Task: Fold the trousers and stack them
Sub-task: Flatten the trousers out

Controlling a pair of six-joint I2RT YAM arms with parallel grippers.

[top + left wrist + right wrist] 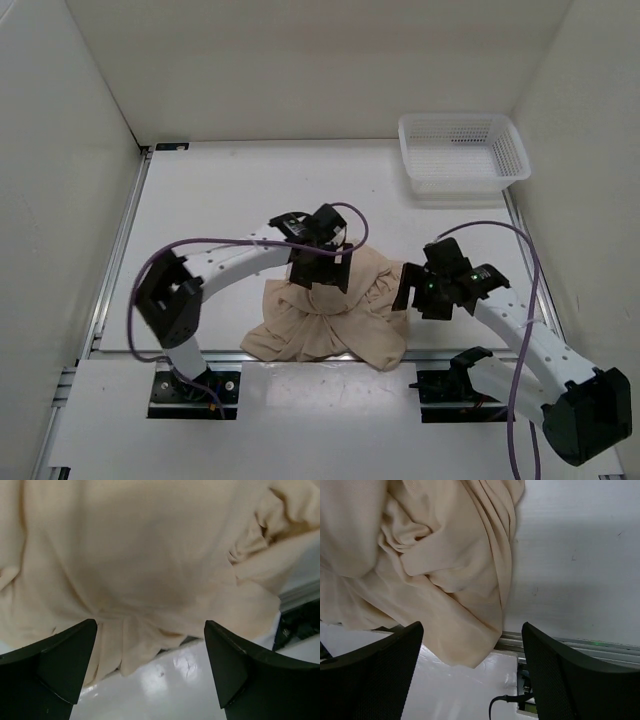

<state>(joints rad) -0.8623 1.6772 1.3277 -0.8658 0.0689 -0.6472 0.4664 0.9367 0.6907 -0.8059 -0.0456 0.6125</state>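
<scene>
Left tool point(150, 626) and right tool point(472, 625) both stand released and empty by the trousers point(330, 322), bunched at the table's point(240, 190) near edge between the arms; advise gripping 2 outer corners and drawing the cloth flat, away from the edge, before any fold.

Left end effector point(320, 275) hides part of the trousers point(322, 328)

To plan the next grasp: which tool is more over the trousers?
The left tool: cloth fills nearly all its view. The right tool is at the trousers' right edge, half over table.
</scene>
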